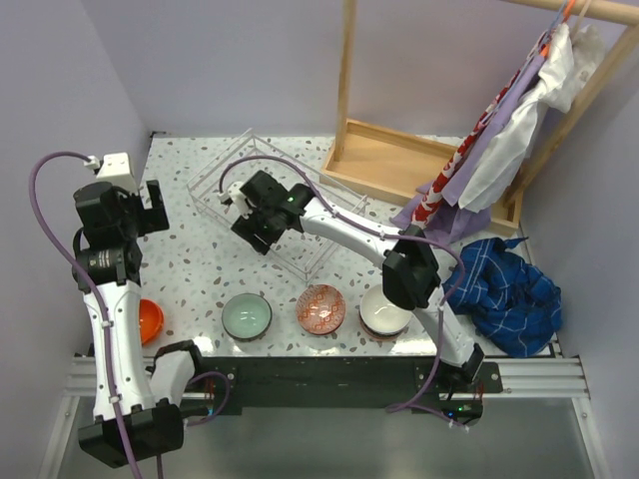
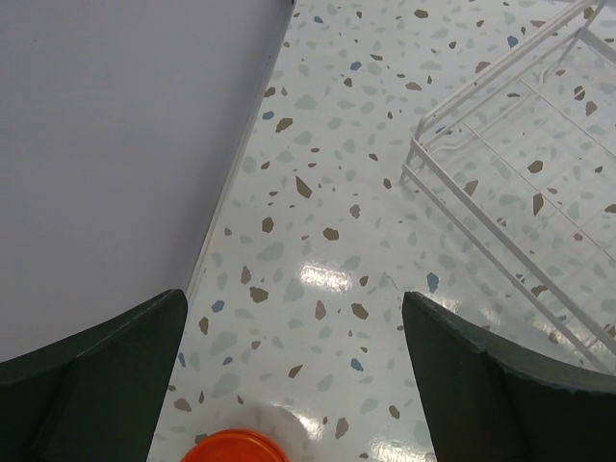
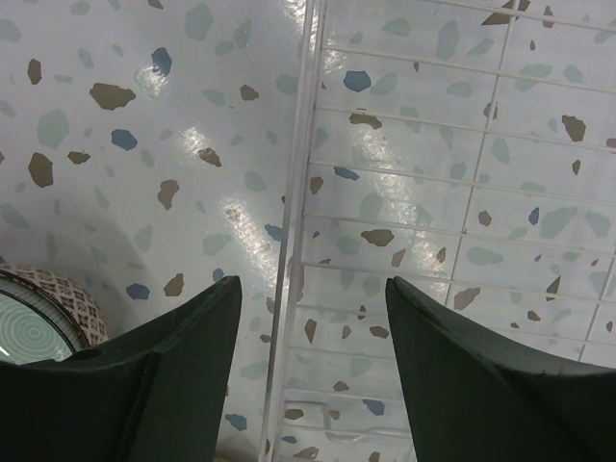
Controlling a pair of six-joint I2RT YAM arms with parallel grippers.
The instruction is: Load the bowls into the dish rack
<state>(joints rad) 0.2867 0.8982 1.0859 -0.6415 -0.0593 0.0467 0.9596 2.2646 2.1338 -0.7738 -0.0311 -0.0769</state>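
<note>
While the right pincer point(image 3: 313, 284) hangs low over the near edge of the dish rack point(image 3: 452, 192), its jaws stand apart, released, with nothing gripped between them. Straight below the gap runs the rack's rim wire. The wire grid lies under one finger and the bare speckled bench point(image 3: 144, 173) under the other. Out past the finger on the bench side, a pale green bowl point(image 3: 34, 322) with a patterned outer wall stands on the bench, outside the rack.

Farther from this pincer, toward the arm bases, that green bowl sits in a row with a red-patterned bowl point(image 1: 320, 307) and a white bowl point(image 1: 384, 311). The white one is partly covered by the right arm's elbow. All three rest on the bench, apart from the rack.

The left pincer point(image 2: 294, 296) is likewise released, its jaws spread wide and empty above bare bench. The rack's corner lies off to one side of it and the pale wall point(image 2: 106, 144) to the other. An orange bowl point(image 2: 236, 448) shows just behind its fingers, on the bench beside the left arm.

Beyond the rack from both pincers stand a wooden frame point(image 1: 399, 165) and hanging clothes point(image 1: 509, 140). A blue checked cloth point(image 1: 499, 289) lies crumpled near the right arm.
</note>
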